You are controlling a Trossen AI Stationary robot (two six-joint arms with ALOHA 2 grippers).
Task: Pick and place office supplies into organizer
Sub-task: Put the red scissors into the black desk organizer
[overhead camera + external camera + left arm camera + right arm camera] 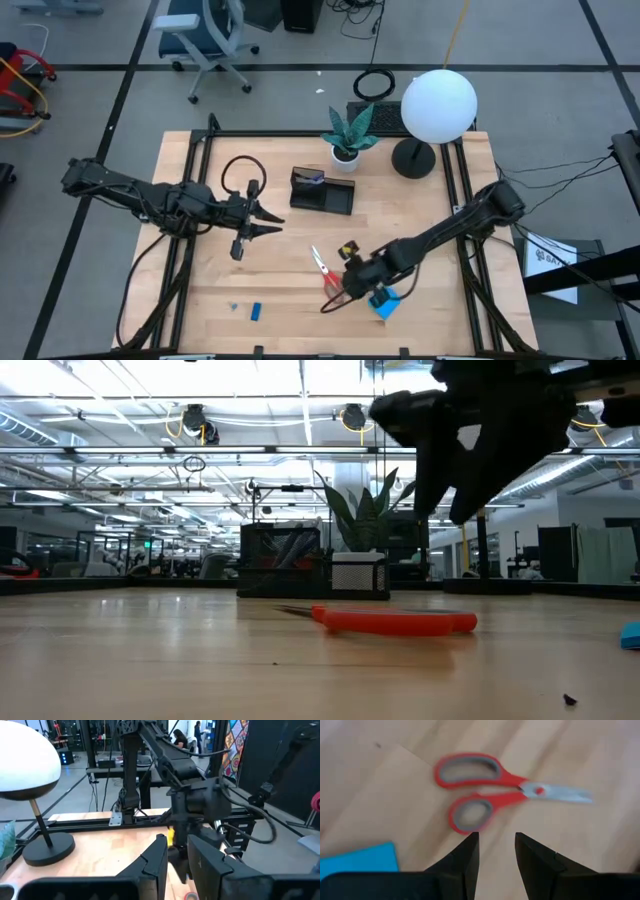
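Note:
The red-handled scissors (492, 785) lie flat on the table (300, 290), also seen in the high view (325, 268) and the low view (395, 622). My right gripper (496, 842) hovers open above them near the handle loops, touching nothing (350, 280). The bright blue pad (385, 304) lies just beside it. A small blue eraser-like piece (256, 312) lies near the table's near edge. The black organizer (322, 190) stands at the middle far side, with slim pens (290, 547) leaning inside. My left gripper (265, 223) waits open, left of centre.
A white plant pot with green leaves (347, 150) stands behind the organizer. A lamp with a white globe (438, 105) and black round base (413, 158) is at the far right. A black cable loop (240, 172) lies by the left arm.

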